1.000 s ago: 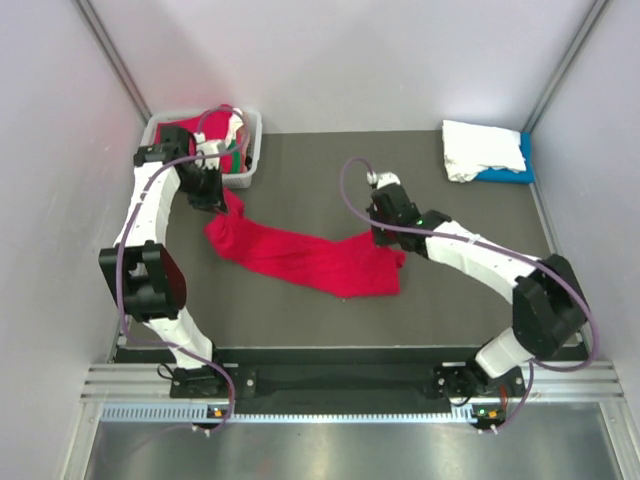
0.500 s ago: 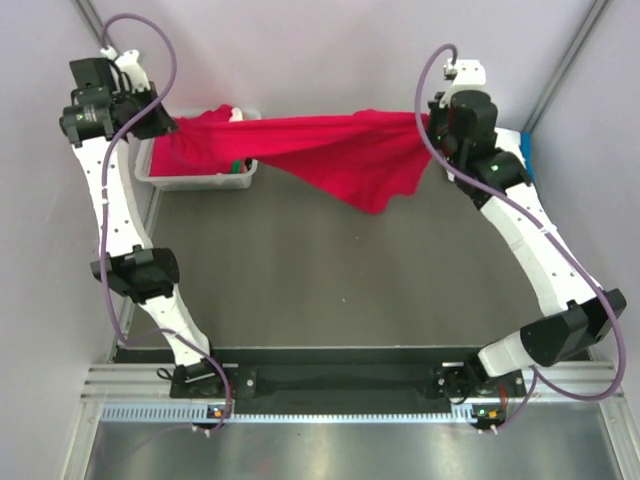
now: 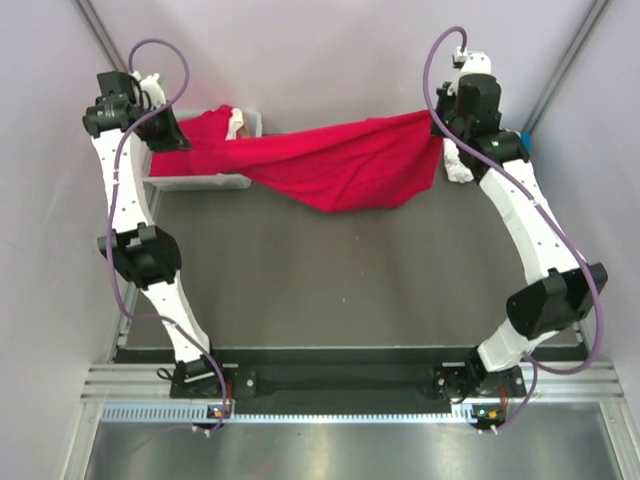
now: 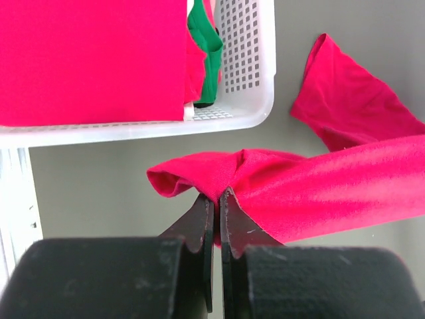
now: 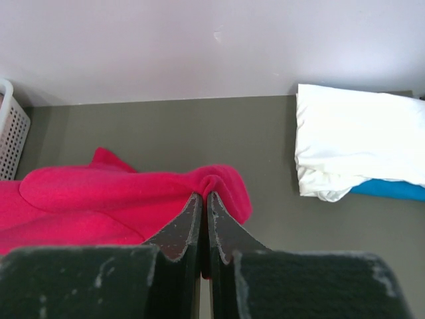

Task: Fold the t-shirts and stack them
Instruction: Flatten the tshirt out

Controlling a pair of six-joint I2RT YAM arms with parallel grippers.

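Left tool (image 4: 214, 193) and right tool (image 5: 204, 195) clamped, held high.

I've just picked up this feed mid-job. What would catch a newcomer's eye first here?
A red t-shirt is strung wide across the far side of the table, each end pinched in one arm's shut jaws, its middle sagging. At the far left, a white tub holds more red cloth and a green piece. At the far right, a folded white shirt lies on a blue one.
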